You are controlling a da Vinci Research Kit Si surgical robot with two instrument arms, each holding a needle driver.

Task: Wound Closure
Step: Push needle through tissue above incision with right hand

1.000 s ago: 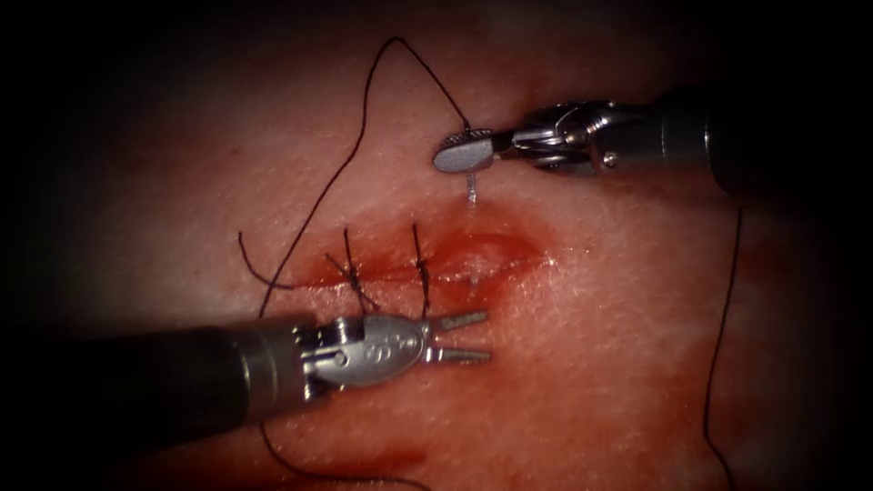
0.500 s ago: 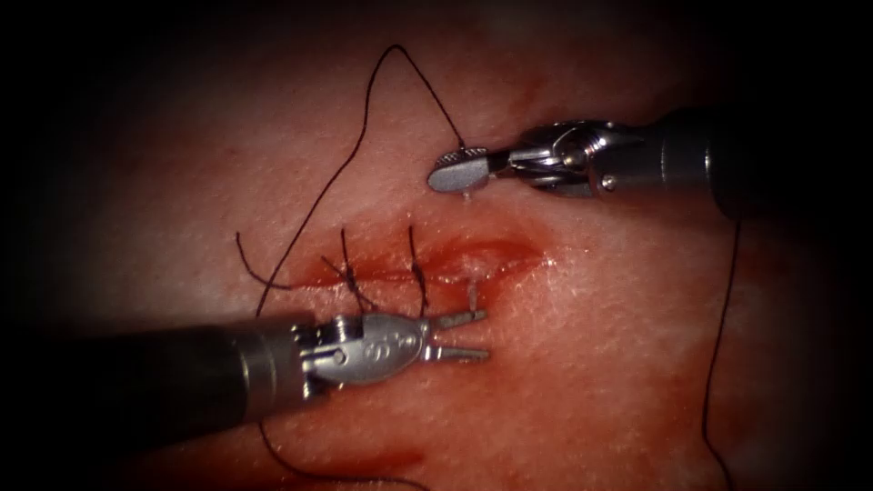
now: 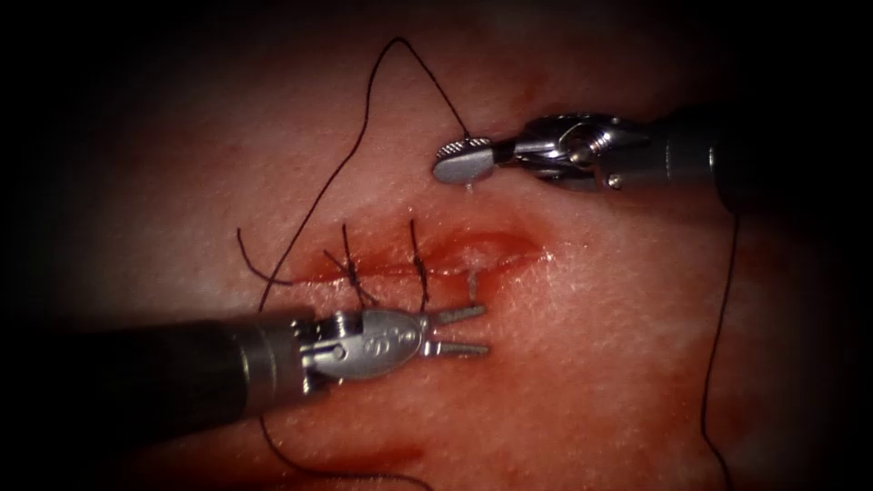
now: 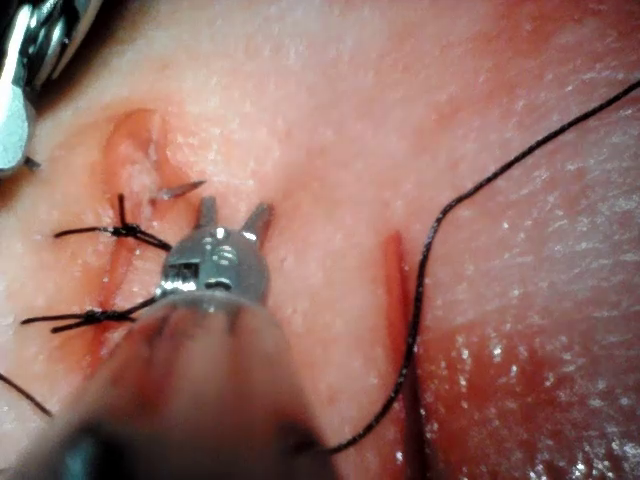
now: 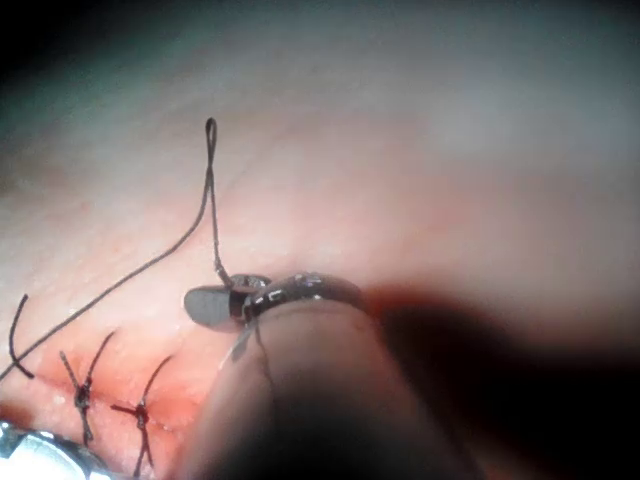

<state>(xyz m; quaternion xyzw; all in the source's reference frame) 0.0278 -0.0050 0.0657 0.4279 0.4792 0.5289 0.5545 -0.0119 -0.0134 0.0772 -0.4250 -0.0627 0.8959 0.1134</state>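
The right hand (image 3: pixel 464 162) grips the needle (image 3: pixel 473 284) in the tissue (image 3: pixel 591 300); the left hand (image 3: pixel 459 331) gapes empty.

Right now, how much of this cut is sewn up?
Two stitches already cross the cut's left part. In hand: the right tool holds the needle's rear, its tip emerging from the tissue beside the open left tool. The right end still gapes.
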